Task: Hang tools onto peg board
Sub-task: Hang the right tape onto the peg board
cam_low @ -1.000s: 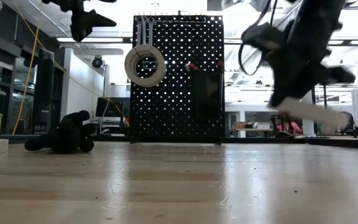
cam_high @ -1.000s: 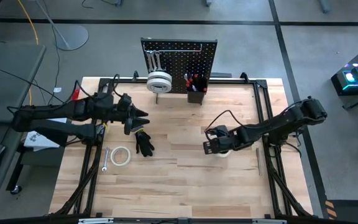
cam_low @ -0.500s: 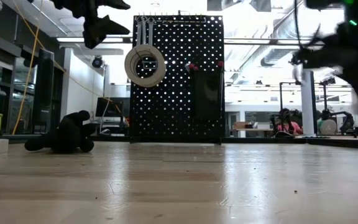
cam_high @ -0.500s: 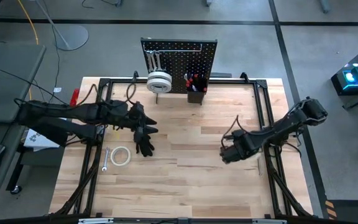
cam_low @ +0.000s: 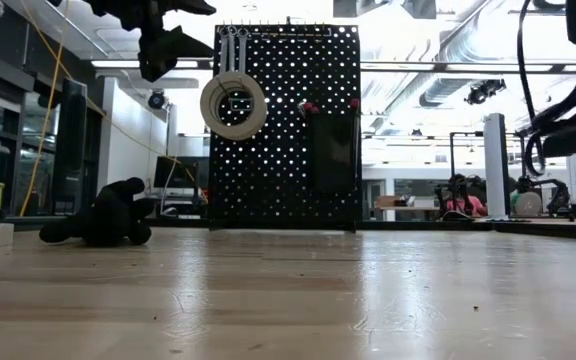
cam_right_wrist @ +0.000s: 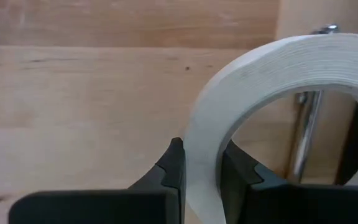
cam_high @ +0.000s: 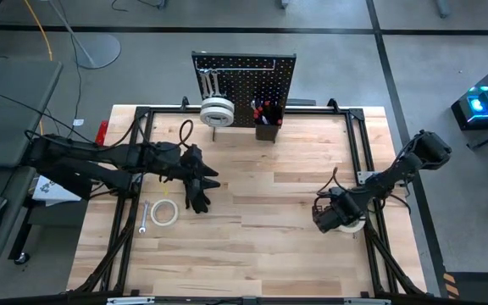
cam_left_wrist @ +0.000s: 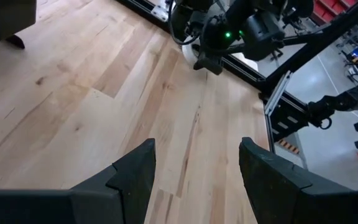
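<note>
The black peg board (cam_high: 244, 80) stands at the table's far edge. A white tape roll (cam_high: 216, 110), silver wrenches (cam_high: 209, 83) and a bin (cam_high: 267, 117) with red-handled screwdrivers hang on it. On the table at the left lie a black glove (cam_high: 197, 197), another white tape roll (cam_high: 163, 213) and a wrench (cam_high: 142, 218). My left gripper (cam_high: 213, 178) hovers open just above the glove, high in the low view (cam_low: 168, 45). My right gripper (cam_high: 332, 217), pointing down near the right frame rail, is shut on a third white tape roll (cam_high: 355, 225). My right gripper pinches the tape roll's band (cam_right_wrist: 201, 163) between its two fingers, one finger inside the ring and one outside. The fingers come from above, pointing down. The roll is held flat between them; whether it touches the table I cannot tell.
A black metal frame (cam_high: 364, 152) runs around the tabletop, and its right rail lies right beside the held roll. Bare wood (cam_high: 261, 229) spans the middle and near part of the table. Cables trail from both arms.
My right gripper has carried the tape roll toward the table's right and near edges, sinking a little and turning until it points down. My left gripper has moved right and slightly down, from beside the glove to over it, staying open.
</note>
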You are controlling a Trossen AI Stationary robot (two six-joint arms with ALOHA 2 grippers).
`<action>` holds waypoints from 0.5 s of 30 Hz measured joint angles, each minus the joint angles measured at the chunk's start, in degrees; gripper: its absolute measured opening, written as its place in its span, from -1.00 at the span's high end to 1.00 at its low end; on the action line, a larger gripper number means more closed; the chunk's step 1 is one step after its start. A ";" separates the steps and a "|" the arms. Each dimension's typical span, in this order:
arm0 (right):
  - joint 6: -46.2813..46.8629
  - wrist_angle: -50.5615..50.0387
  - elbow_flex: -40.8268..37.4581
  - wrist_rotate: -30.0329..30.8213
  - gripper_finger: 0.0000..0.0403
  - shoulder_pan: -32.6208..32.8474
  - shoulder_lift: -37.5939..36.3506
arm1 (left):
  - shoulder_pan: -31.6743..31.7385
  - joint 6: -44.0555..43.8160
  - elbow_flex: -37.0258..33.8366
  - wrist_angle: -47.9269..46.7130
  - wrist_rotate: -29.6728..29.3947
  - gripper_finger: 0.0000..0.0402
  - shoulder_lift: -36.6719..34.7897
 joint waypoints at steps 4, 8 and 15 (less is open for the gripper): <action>-0.81 3.18 -2.06 -0.04 0.79 -0.06 -2.06 | 0.00 -0.04 0.00 0.01 -0.01 -0.05 -0.09; -0.97 11.98 -5.67 0.20 0.79 -0.04 -4.51 | 0.02 -1.39 0.00 0.01 -0.01 -0.05 -0.08; -3.71 24.04 -10.01 2.91 0.79 -0.02 -7.16 | -0.57 -3.14 0.00 -0.08 0.58 -0.05 -0.09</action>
